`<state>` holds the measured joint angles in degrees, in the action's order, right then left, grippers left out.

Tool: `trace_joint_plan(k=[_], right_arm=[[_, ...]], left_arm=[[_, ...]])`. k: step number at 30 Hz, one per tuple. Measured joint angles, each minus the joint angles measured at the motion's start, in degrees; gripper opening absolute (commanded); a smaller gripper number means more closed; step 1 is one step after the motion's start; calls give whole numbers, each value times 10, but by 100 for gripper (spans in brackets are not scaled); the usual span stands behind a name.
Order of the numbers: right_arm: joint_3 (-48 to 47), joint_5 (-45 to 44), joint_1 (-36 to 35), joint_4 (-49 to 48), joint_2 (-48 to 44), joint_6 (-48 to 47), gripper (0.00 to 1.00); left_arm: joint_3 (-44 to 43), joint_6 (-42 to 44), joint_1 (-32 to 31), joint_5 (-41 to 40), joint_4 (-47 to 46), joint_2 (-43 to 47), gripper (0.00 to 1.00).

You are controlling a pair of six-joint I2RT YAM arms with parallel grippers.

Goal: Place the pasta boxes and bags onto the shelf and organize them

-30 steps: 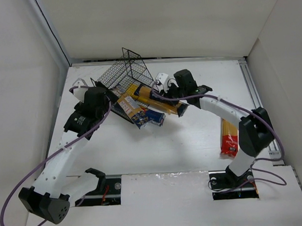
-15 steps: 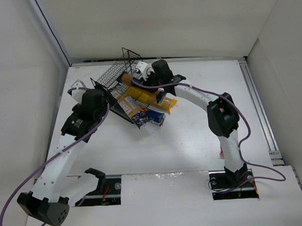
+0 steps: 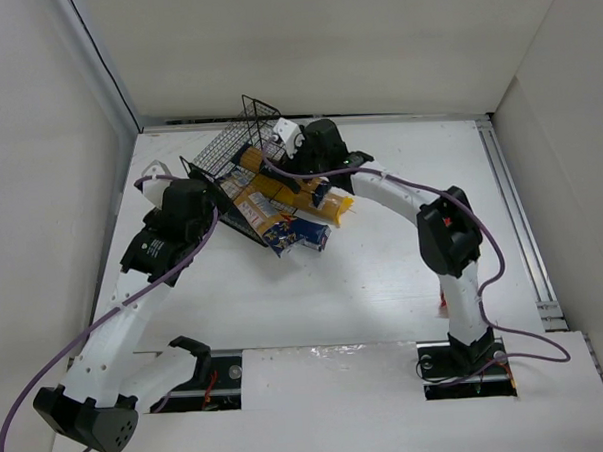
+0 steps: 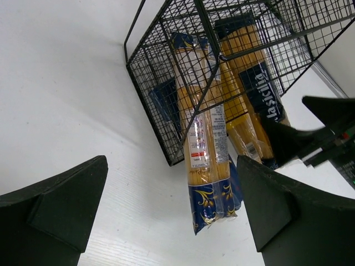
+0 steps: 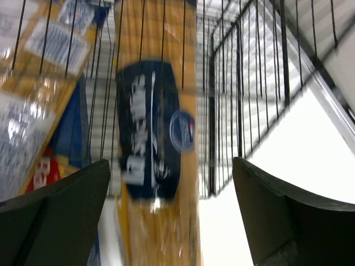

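Pasta packs (image 3: pixel 280 202) lie in a loose fan at the far left-centre of the bench (image 3: pixel 384 272), their far ends inside the shelf (image 3: pixel 233 149) and their near ends sticking out onto the white surface. The shelf, a black wire-mesh rack, sits tipped at an angle rather than square to the bench edges. An orange-brown pack (image 5: pixel 155 138) with a dark label runs lengthwise through the mesh, and its lower end pokes out towards the right. Just to its left a clear bag (image 4: pixel 208 144) of spaghetti with blue printed ends lies half in and half out of the rack. A dark-blue box (image 4: pixel 166 100) rests inside behind the wires, and another small blue box (image 3: pixel 307 234) lies on the bench at the near end of the fan.

The right pincer (image 5: pixel 171 166) hangs over the orange-brown pack at the rack's right side, its fingers spread wide to either side of it and gripping nothing. The left pincer (image 4: pixel 172 166) hovers left of the rack, facing its open corner, also spread wide with nothing held.
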<state>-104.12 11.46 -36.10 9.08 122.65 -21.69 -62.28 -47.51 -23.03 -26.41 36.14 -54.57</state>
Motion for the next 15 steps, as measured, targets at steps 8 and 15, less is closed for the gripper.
trace_joint_plan(k=[8,15], right_arm=[[243,-39,36,-25,-237,11,100],[485,-106,243,39,-469,78,100]], left_arm=[[18,13,0,25,-9,2,100],[29,24,0,43,-12,3,100]])
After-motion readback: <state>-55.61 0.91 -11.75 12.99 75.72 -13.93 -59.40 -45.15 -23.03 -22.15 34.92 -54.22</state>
